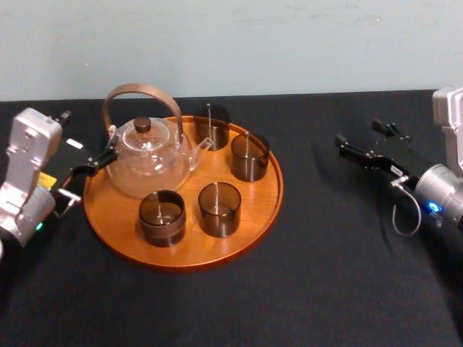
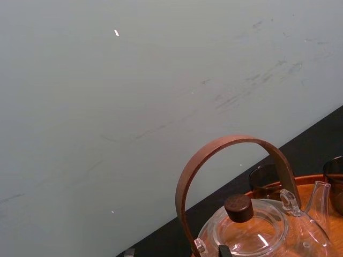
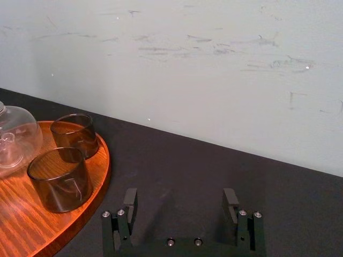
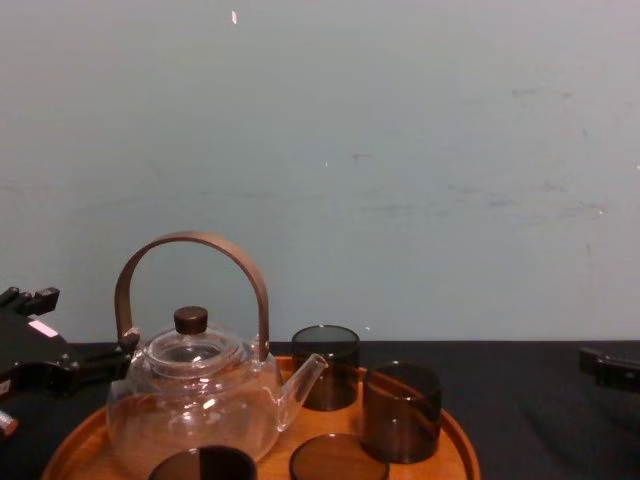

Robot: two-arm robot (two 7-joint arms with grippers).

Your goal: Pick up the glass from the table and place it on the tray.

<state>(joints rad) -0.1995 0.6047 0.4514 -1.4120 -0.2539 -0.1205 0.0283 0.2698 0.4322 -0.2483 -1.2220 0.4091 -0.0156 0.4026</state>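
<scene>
As the head view shows, four glasses and a teapot stand on the round wooden tray, which rests on the black tabletop. The left gripper hovers just beside the teapot; its jaws are wide open. Right wrist view: the right gripper is above bare tabletop near the tray, jaws wide and empty. Chest view: the grippers flank the tray.
</scene>
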